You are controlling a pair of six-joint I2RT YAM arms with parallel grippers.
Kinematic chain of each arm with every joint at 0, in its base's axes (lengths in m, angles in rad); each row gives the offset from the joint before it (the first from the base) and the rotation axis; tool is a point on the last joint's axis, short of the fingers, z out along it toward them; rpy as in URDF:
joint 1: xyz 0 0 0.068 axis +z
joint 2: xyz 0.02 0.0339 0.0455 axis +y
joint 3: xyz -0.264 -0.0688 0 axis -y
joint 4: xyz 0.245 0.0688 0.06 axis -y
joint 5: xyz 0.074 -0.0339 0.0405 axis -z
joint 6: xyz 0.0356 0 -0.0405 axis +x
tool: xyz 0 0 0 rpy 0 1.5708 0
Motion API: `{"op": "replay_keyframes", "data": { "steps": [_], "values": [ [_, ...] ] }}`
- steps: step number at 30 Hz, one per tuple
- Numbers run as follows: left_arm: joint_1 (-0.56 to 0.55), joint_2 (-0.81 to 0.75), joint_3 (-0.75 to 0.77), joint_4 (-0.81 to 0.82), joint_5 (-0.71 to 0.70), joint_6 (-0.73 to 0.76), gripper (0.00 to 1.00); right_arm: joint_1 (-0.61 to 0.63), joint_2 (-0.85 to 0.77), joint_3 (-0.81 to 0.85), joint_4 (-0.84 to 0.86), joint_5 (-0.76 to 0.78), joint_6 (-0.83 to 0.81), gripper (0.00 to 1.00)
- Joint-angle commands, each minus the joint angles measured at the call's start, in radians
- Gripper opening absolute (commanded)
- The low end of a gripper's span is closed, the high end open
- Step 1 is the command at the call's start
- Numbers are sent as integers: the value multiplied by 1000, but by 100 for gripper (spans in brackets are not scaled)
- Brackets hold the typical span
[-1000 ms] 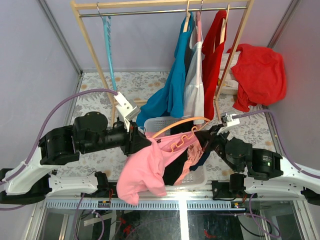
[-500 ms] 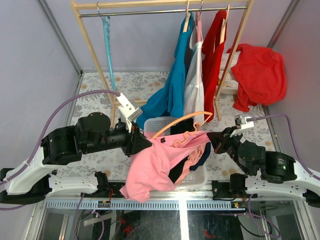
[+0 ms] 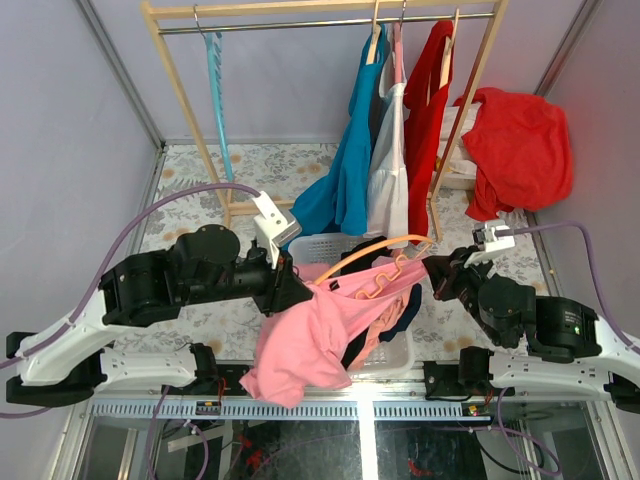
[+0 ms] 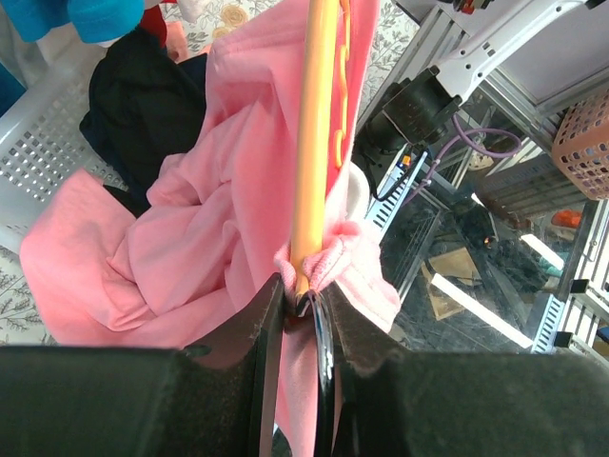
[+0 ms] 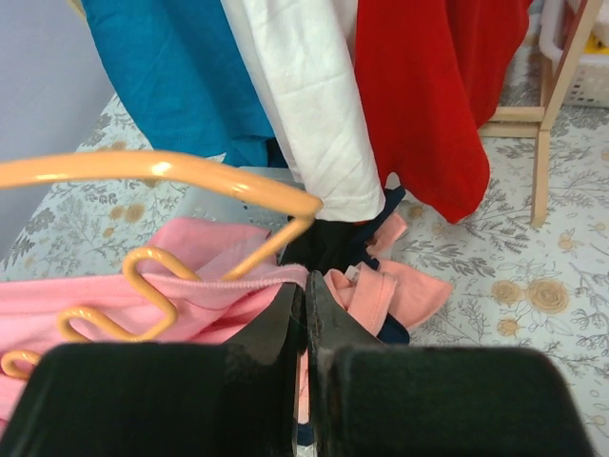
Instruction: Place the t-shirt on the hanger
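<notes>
The orange hanger [image 3: 385, 246] arcs over the basket between my two arms. My left gripper [image 3: 300, 295] is shut on its left end, with the t-shirt's pink fabric bunched round that tip. In the left wrist view the hanger [image 4: 316, 133] runs straight up from the left gripper [image 4: 303, 297]. The pink t-shirt [image 3: 305, 345] hangs below the hanger in a loose fold. My right gripper [image 3: 432, 272] is shut on a ribbed edge of the t-shirt [image 5: 190, 286], just under the hanger's right end [image 5: 285, 202]. That right gripper [image 5: 306, 290] holds the edge taut.
A white basket [image 3: 398, 355] with dark clothes and a salmon-pink garment [image 5: 409, 290] sits under the hanger. Behind it a wooden rack [image 3: 180, 90] carries a teal hanger [image 3: 215, 90] and blue [image 3: 345, 170], white and red [image 3: 425, 110] shirts. A red cloth [image 3: 520, 150] drapes at right.
The right gripper has shifted to the right. The right one pulled the shirt's edge out toward the hanger's right end, so the pink fabric is stretched along the hanger.
</notes>
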Motion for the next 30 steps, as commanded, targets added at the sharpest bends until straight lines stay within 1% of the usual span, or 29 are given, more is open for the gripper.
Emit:
{"op": "replay_keyframes", "data": {
  "steps": [1, 6, 10, 16, 23, 30],
  "values": [
    [2, 4, -15, 13, 47, -1, 0, -11, 16, 73, -26, 155, -74, 0],
    [2, 17, -31, 2, 38, -2, 0, -11, 27, 110, -52, 174, -102, 0],
    [2, 15, -38, -3, 37, -2, 0, -11, 25, 142, -107, 190, -103, 0],
    [2, 9, -25, 1, 42, 0, 0, -11, -3, 112, -132, 191, -84, 0],
    [3, 21, -3, 0, 61, 9, 0, -11, 4, 79, -110, 177, -81, 0],
    [1, 21, 27, 2, 44, 9, 0, -11, 16, 29, -51, 138, -77, 0]
  ]
}}
